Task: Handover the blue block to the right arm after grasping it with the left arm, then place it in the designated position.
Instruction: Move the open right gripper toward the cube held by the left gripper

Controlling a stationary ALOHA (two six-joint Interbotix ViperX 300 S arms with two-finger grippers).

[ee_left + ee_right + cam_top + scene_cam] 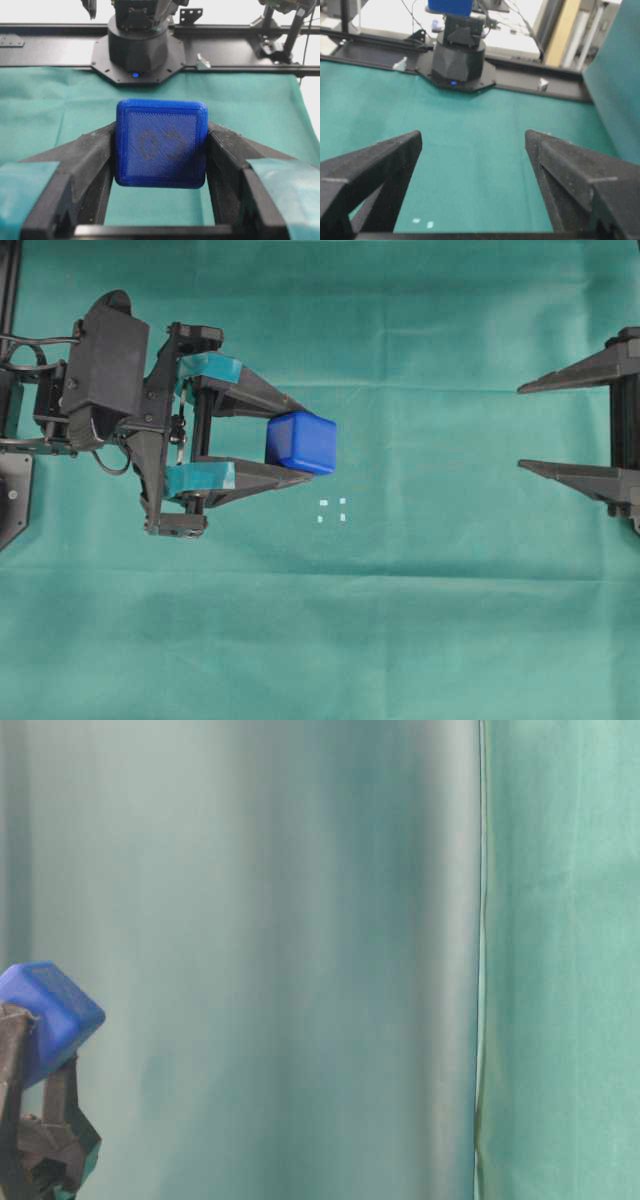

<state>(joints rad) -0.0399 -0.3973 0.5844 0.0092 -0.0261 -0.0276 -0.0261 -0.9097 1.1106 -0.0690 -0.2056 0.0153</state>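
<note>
The blue block point(301, 442) is pinched between the tips of my left gripper point(296, 440), whose fingers carry teal tape pads. It is lifted off the green cloth, as the table-level view shows the blue block point(48, 1015) raised on the fingers. Seen from the left wrist, the blue block point(161, 143) fills the gap of the left gripper point(161, 147) and shows a faint embossed figure. My right gripper point(520, 427) stands wide open at the right edge, far from the block; the right gripper point(472, 142) holds nothing. The designated position point(332, 510), tiny white marks, lies just below and right of the block.
Green cloth point(400, 640) covers the table. The opposite arm base point(137, 50) stands at the far edge on a black frame rail. A hanging green curtain point(560, 960) fills the table-level view's left and middle.
</note>
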